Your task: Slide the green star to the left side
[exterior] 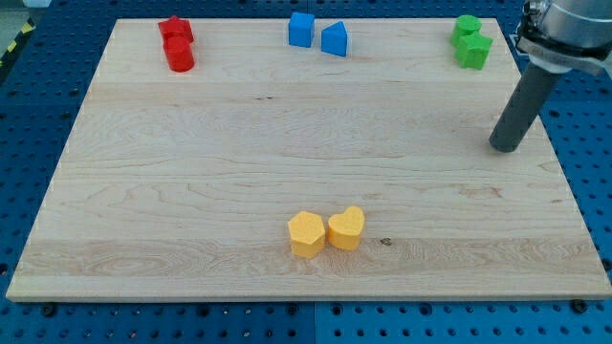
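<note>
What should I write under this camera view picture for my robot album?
My tip waits below the green blocks at the wooden board's top right, before pushing the star left.

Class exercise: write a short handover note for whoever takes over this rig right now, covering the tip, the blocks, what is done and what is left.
My tip rests on the board near the view's right edge, below and right of the two green blocks, not touching them.
Which green block is the star is hard to tell; both sit at the view's top right.
Red blocks top left, blue blocks top centre, yellow blocks bottom centre.
Done: nothing visible. Left: the whole slide leftward.
</note>
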Robot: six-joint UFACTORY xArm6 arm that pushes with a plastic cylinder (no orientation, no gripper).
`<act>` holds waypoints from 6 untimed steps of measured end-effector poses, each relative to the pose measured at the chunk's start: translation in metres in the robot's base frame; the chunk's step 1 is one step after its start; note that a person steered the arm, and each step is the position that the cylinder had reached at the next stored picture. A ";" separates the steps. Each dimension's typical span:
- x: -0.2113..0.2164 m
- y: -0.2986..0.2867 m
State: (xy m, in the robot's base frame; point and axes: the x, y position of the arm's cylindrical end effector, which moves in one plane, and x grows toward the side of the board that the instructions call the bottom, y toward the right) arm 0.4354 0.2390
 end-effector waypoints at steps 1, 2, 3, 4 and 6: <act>-0.007 0.001; -0.009 0.001; -0.013 0.001; -0.013 0.001; -0.071 0.033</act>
